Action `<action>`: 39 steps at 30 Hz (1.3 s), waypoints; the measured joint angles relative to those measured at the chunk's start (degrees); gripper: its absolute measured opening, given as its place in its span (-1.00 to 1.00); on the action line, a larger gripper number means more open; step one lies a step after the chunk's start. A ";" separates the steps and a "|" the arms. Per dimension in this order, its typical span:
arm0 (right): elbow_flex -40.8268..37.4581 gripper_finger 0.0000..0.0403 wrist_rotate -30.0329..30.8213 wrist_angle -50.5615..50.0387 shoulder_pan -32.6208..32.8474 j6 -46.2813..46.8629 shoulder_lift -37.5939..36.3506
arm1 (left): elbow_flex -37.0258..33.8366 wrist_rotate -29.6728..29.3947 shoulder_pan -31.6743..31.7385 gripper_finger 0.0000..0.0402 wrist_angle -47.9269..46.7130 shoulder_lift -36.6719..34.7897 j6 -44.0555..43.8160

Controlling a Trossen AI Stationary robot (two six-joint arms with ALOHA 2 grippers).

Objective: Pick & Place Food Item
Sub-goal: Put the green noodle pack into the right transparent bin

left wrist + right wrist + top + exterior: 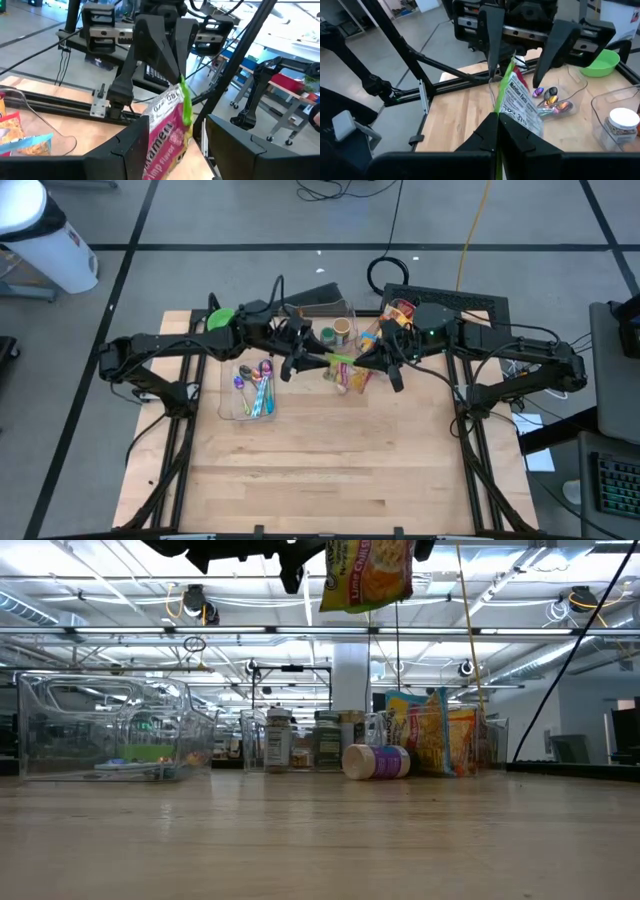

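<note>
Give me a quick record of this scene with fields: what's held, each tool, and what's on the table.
held item: ramen packet, lifted above the table
right tool: shut on the packet's edge
left tool: open, fingers on either side of the packet, facing the right tool
bin with spoons: on the left
food bins: at the back, one holding jars, the other packets
green bowl: back left
loose jar: lying on its side
</note>
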 joint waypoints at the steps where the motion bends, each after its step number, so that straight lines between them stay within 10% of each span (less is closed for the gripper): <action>1: 0.00 -1.00 -0.01 0.03 0.00 -0.01 0.00 | 0.00 -0.15 -0.03 0.00 0.05 0.00 -0.04; 12: 0.00 -1.00 -1.29 3.13 0.00 -0.82 2.01 | 0.00 0.03 -0.01 -0.09 0.20 0.00 -0.44; 22: 0.00 -1.00 -1.31 3.77 -0.02 -0.66 2.49 | 0.00 0.79 -0.03 -0.95 -0.19 0.00 1.45; 39: 0.02 -0.62 1.81 20.64 -5.90 7.90 1.76 | -0.04 1.55 -0.03 -0.99 1.58 -0.02 0.37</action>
